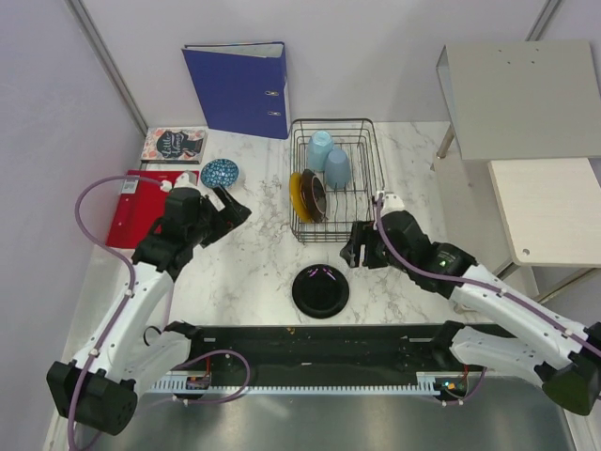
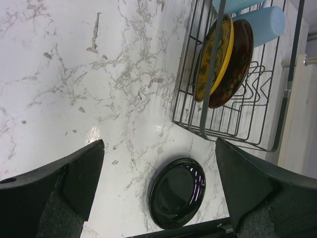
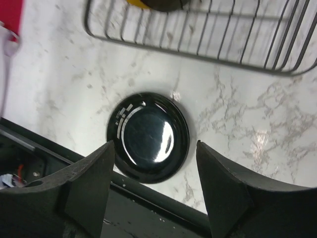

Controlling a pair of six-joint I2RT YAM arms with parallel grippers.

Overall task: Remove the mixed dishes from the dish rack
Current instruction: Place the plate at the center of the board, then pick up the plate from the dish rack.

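Dish rack (image 1: 357, 202) at the far middle of the counter (image 1: 254, 263), with two blue cups (image 1: 320, 148) at its far end. A yellow plate (image 1: 297, 195) and a dark plate (image 1: 316, 195) stand upright, touching. A blue bowl (image 1: 219, 173) lies outside, left. Left tool (image 2: 159, 143) and right tool (image 3: 153, 145) gape wide, empty. Risk: lifting one plate may drag its neighbour or snag the wires.

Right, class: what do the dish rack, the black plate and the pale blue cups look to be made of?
The dish rack: thin dark wire, likely coated metal, dull finish. The black plate: glossy, sharp light reflections; glazed ceramic or glass, can't tell which. The pale blue cups: matte, even colour, probably plastic.
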